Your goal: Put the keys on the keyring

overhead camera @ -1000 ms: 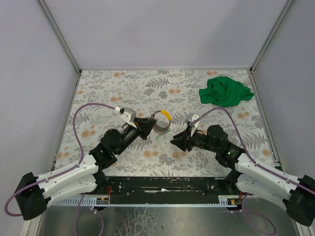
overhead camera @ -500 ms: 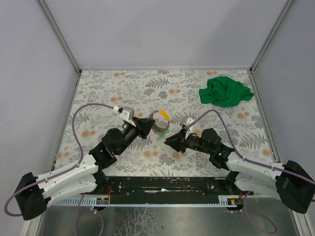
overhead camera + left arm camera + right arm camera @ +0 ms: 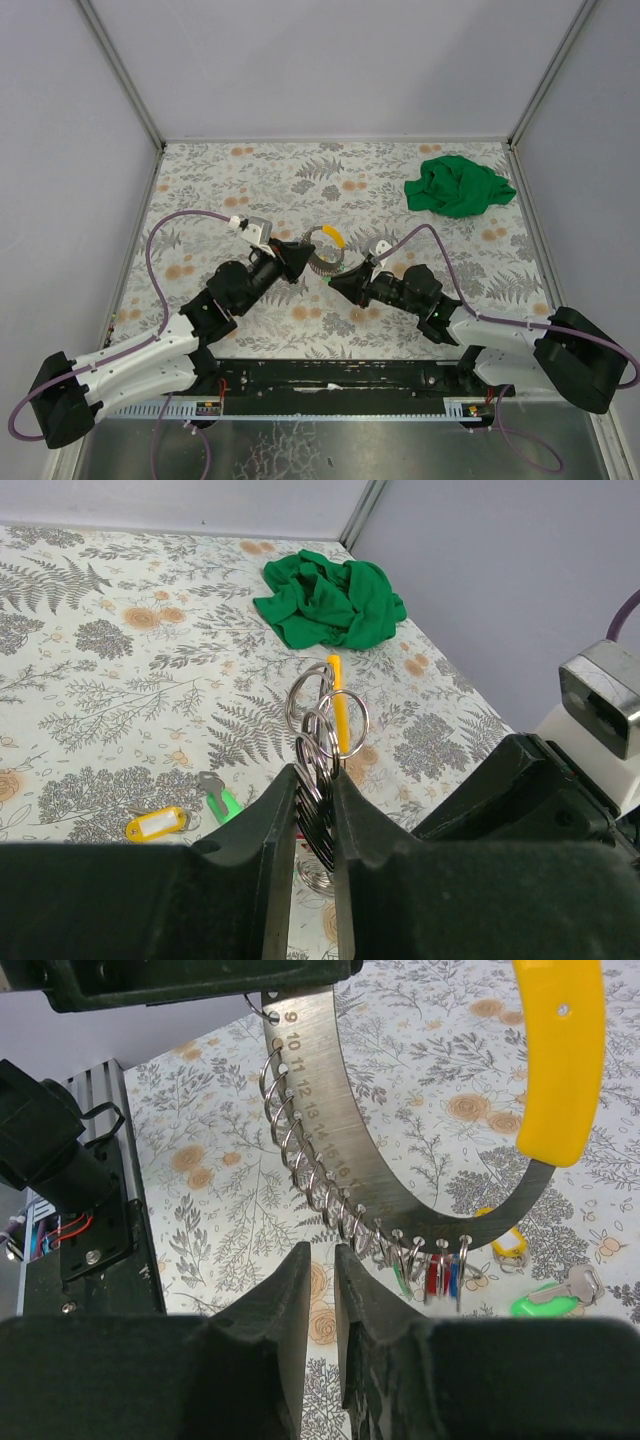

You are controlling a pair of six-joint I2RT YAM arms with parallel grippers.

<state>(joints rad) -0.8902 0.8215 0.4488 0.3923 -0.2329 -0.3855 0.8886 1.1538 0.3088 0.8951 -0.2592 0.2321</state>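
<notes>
Both arms are built alike: white moulded link shells joined by matte black joint housings, with bulky black motor blocks at the shoulders near the bottom corners of the overhead view. A thin purple cable loops free from each arm, arching above the forearm to a small silver-grey camera block at the wrist. The black, wedge-shaped left gripper (image 3: 297, 258) and matching right gripper (image 3: 340, 285) taper to ridged, slim plastic fingers (image 3: 285, 830).

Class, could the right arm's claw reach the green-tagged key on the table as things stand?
Probably yes: the green-tagged key lies bare on the table beyond the right claw, though the held keyring hangs close by.
</notes>
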